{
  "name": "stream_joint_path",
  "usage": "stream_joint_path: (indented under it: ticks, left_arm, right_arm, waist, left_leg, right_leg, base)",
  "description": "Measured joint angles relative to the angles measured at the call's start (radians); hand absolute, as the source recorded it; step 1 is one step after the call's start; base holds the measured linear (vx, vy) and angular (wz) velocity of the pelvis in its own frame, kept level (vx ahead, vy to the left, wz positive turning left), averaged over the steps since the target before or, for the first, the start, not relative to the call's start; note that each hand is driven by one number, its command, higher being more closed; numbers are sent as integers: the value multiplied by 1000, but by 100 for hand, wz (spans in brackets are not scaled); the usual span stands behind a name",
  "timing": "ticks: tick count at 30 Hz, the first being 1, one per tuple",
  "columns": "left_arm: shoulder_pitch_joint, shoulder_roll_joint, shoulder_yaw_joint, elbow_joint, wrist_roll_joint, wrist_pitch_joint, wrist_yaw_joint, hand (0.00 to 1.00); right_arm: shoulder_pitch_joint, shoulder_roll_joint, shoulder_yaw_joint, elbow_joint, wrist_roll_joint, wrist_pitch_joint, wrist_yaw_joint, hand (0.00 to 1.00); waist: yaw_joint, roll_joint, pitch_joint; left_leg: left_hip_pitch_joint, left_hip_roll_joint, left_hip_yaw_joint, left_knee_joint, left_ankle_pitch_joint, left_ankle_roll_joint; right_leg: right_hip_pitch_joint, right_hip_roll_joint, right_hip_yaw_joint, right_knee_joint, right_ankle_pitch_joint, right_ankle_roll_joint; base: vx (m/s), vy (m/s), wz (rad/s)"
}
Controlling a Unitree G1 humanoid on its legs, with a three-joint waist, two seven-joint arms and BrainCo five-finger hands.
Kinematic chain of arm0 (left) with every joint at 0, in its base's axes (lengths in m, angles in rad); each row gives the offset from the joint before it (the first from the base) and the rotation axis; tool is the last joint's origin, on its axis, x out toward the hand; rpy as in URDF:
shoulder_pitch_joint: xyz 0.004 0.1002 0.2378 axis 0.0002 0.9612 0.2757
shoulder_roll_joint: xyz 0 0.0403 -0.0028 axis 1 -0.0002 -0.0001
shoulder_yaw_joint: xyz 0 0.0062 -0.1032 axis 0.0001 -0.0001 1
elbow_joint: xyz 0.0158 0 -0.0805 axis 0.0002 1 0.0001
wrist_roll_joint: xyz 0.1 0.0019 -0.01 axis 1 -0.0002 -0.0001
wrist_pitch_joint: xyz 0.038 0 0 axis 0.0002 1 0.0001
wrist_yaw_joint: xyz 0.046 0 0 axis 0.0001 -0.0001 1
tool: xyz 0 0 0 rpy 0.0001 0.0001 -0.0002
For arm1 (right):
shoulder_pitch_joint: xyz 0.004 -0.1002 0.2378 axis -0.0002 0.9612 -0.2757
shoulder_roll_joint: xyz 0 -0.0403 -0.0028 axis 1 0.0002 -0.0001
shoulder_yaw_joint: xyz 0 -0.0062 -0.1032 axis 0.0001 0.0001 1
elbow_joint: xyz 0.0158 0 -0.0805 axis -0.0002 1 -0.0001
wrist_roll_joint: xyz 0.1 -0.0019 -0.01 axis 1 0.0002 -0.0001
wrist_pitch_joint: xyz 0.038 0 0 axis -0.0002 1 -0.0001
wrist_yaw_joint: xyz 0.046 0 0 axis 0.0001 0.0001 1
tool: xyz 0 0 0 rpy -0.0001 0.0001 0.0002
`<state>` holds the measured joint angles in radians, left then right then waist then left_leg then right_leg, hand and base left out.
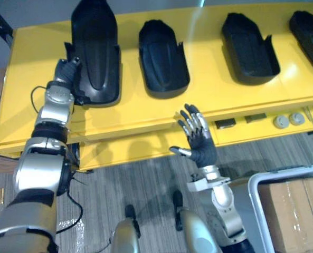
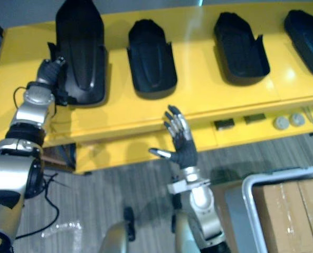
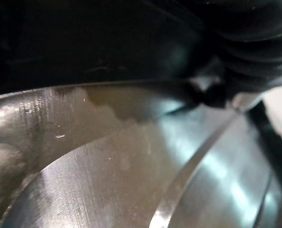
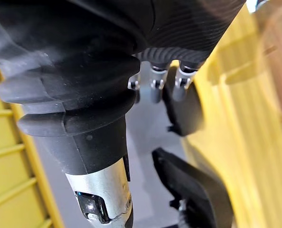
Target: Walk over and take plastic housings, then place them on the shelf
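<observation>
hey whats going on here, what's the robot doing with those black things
The robot faces a yellow shelf with four black plastic housings lying in a row on it. Its left robot hand is gripping the left edge of the leftmost housing. Its right robot hand is up in front of the shelf's edge, open and holding nothing.

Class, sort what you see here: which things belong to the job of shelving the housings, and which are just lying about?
Job: black housings, yellow shelf, left hand, right hand.
Lying about: cardboard box, grey discs.
</observation>
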<state>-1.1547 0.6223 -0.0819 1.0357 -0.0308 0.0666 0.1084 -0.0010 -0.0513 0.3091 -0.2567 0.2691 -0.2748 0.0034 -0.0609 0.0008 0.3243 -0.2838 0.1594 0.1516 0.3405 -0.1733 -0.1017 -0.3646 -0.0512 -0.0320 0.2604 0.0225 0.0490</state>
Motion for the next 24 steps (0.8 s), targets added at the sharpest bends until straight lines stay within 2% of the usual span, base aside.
stream_joint_path:
  ticks: [6, 12, 24]
  left_arm:
    - [8, 9, 20, -84, 1, -1, 5, 100]
    - [46, 9, 39, -114, 10, 0, 3, 100]
    - [48, 8, 79, -117, 50, 4, 0, 100]
  right_arm:
    - [41, 0, 0, -29, 0, 0, 0, 0]
    - [64, 1, 1, -52, 0, 1, 2, 0]
    - [89, 1, 7, -57, 1, 0, 3, 0]
  waist:
    - [23, 1, 10]
    - [22, 1, 10]
    - [23, 1, 11]
  left_leg:
    - [-19, 2, -5, 24, -9, 0]
    - [-19, 2, -6, 25, -10, -2]
    - [-34, 4, -2, 51, -23, 0]
  right_leg:
    - [-24, -5, -11, 50, -27, -1]
    - [-31, -12, -22, 83, -54, -2]
    - [-38, -18, -29, 103, -70, -2]
  base:
    - [-1, -8, 5]
    - [31, -15, 8]
    - [7, -2, 2]
